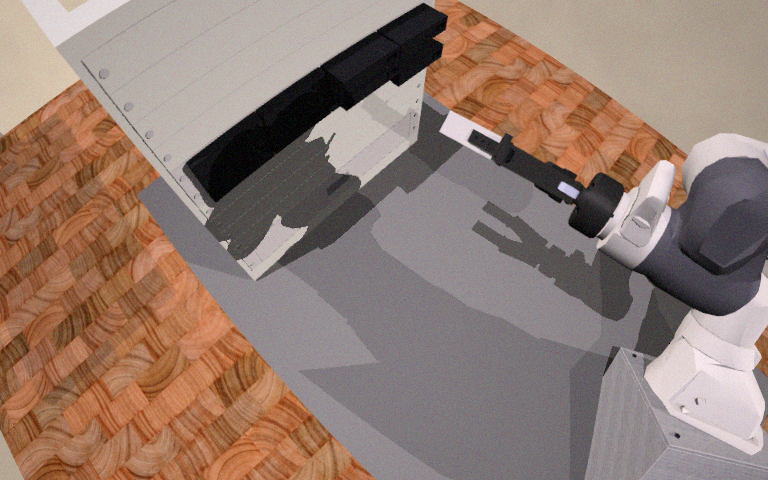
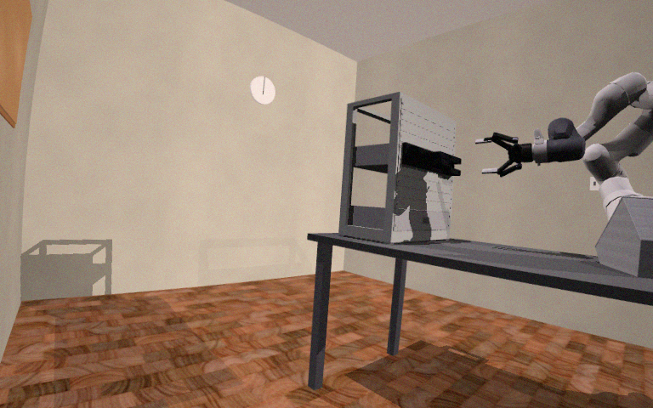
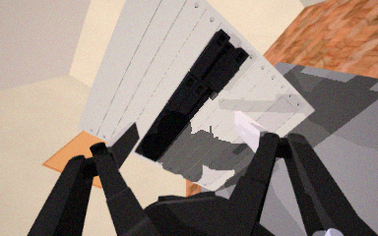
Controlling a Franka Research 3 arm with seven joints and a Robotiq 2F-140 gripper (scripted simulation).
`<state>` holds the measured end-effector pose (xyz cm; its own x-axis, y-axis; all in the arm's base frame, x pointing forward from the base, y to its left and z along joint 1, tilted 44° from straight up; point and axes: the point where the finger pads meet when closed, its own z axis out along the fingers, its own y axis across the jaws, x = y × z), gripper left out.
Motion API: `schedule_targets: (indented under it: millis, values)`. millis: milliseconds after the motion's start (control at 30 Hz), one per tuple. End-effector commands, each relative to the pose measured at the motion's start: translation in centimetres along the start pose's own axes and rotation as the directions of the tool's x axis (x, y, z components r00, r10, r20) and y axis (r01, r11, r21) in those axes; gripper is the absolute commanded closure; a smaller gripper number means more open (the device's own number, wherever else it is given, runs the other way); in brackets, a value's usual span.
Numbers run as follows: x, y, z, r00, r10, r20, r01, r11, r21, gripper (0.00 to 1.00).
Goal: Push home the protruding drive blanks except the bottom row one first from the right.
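Observation:
The pale rack (image 1: 186, 62) (image 2: 426, 117) (image 3: 133, 54) stands upright. Its black storage chassis (image 1: 254, 135) (image 2: 417, 155) (image 3: 162, 133) runs across the front. At the right end a top-row blank (image 1: 416, 22) (image 3: 220, 38) and a bottom-row blank (image 1: 419, 56) (image 3: 240, 55) stand out, with a recess between them. In the second column from the right, a top-row blank (image 1: 359, 65) stands out, and seemingly the middle one below it. The dark left part looks flush; its seams are hard to see. My gripper (image 1: 461, 129) (image 2: 479, 155) (image 3: 185, 125) is open and empty, in front of the chassis's right end, touching nothing.
The rack stands on the grey table (image 1: 453, 362) (image 2: 481, 257). The arm's base is on a grey pedestal (image 1: 628, 418) (image 2: 621, 240) at the other end. Shadows fall over the rack's lower front. A gap of air separates the fingertips from the blanks.

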<state>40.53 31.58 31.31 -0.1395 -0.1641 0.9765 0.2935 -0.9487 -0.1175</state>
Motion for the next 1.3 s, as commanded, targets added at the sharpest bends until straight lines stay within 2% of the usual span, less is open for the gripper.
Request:
schedule_targets:
  millis: [0,233,300,600,800,867,1267]
  values:
    - [-0.4,0.2,0.0,0.986,-0.165,0.016,0.165,0.986,-0.017,0.00]
    - [-0.2,0.4,0.3,0.951,-0.309,0.009,0.310,0.951,-0.019,0.00]
    - [-0.2,0.4,0.3,0.951,-0.309,0.009,0.310,0.951,-0.019,0.00]
    - [0.1,0.9,0.7,0.856,-0.517,0.001,0.516,0.856,-0.027,0.00]
    - [0.3,1.1,0.9,0.777,-0.629,-0.002,0.629,0.777,-0.033,0.00]
    - [0.3,1.1,0.9,0.777,-0.629,-0.002,0.629,0.777,-0.033,0.00]
    - [0.8,1.7,1.4,0.535,-0.845,-0.001,0.844,0.534,-0.052,0.00]
